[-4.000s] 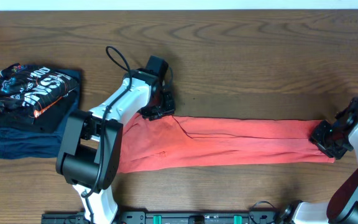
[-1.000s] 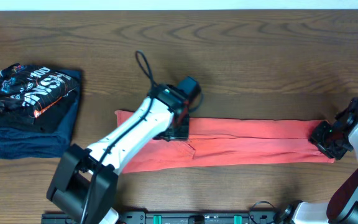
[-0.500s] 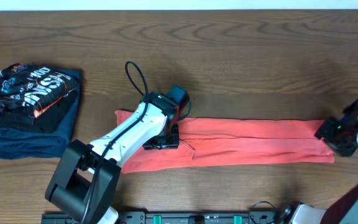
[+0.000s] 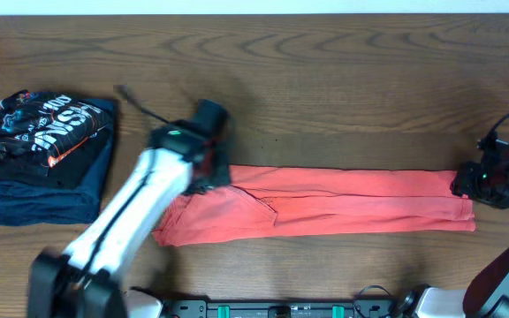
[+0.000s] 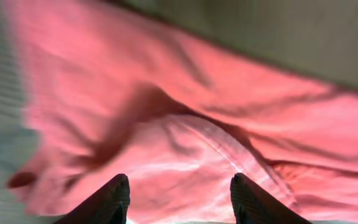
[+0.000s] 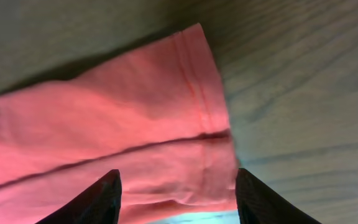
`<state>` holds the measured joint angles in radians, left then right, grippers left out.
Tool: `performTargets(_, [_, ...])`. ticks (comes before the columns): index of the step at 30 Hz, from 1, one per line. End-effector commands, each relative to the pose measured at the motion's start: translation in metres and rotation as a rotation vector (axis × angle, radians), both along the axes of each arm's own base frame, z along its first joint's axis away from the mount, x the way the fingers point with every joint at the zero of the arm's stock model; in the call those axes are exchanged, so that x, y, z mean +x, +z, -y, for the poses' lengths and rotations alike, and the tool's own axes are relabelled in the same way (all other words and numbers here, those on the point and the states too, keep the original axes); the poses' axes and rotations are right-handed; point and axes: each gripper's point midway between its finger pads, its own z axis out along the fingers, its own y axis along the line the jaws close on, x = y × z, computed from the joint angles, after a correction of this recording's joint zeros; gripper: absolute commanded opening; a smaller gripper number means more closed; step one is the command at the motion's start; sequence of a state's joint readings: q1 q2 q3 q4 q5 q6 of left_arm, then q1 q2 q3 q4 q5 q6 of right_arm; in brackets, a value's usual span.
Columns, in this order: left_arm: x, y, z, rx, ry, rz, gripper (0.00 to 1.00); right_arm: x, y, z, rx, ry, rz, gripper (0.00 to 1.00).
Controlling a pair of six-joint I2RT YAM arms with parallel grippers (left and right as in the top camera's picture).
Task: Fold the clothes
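Note:
The clothes, an orange-red T-shirt (image 4: 360, 201), lie folded into a long narrow strip across the table, plain side up. My left gripper (image 4: 208, 177) hovers over the strip's upper left part. In the left wrist view its fingers stand apart above wrinkled red cloth (image 5: 166, 112), and the left gripper (image 5: 179, 180) holds nothing. My right gripper (image 4: 468, 184) is at the strip's right end. In the right wrist view the hemmed end of the shirt (image 6: 104, 124) lies flat under the right gripper (image 6: 178, 174), which is open.
A stack of dark folded garments with white print (image 4: 47, 159) sits at the table's left side. Bare wooden table (image 4: 343, 88) lies behind the shirt. The left arm's white body slants from the front edge up to the shirt.
The left arm has moved up and slightly left over the strip's left part. The right gripper has opened and drawn slightly back off the shirt's right end.

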<state>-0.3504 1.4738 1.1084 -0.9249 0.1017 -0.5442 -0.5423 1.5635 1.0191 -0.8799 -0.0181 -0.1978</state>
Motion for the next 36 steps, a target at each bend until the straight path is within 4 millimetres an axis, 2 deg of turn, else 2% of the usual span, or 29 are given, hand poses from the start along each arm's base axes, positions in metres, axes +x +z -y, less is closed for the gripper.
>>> performTargets(1, [0.003,0.025,-0.024,-0.01,0.03,0.076,0.55,-0.017,0.001,0.027,-0.112,0.004,-0.071,0.57])
performTargets(6, [-0.004,0.044,-0.053,-0.013,0.124,0.108,0.56,-0.03,-0.006,0.039,-0.089,-0.038,-0.094,0.56])
performTargets(11, [-0.007,0.045,-0.066,-0.01,0.17,0.102,0.56,-0.036,-0.028,0.029,0.062,-0.076,-0.109,0.55])
performTargets(17, [-0.008,0.045,-0.066,-0.009,0.171,0.097,0.56,-0.037,-0.05,0.016,0.152,-0.067,-0.154,0.59])
performTargets(21, [-0.009,0.044,-0.066,-0.008,0.171,0.092,0.57,-0.033,-0.057,0.009,0.199,-0.052,-0.144,0.59])
performTargets(26, [-0.008,0.044,-0.066,-0.007,0.171,0.093,0.57,-0.032,-0.058,0.008,0.208,-0.053,-0.139,0.57])
performTargets(31, [-0.009,0.044,-0.066,-0.008,0.171,0.092,0.57,-0.03,-0.057,0.006,0.219,-0.052,-0.129,0.5])
performTargets(36, [-0.009,0.044,-0.067,-0.007,0.171,0.089,0.57,-0.027,-0.057,0.007,0.221,-0.051,-0.113,0.49])
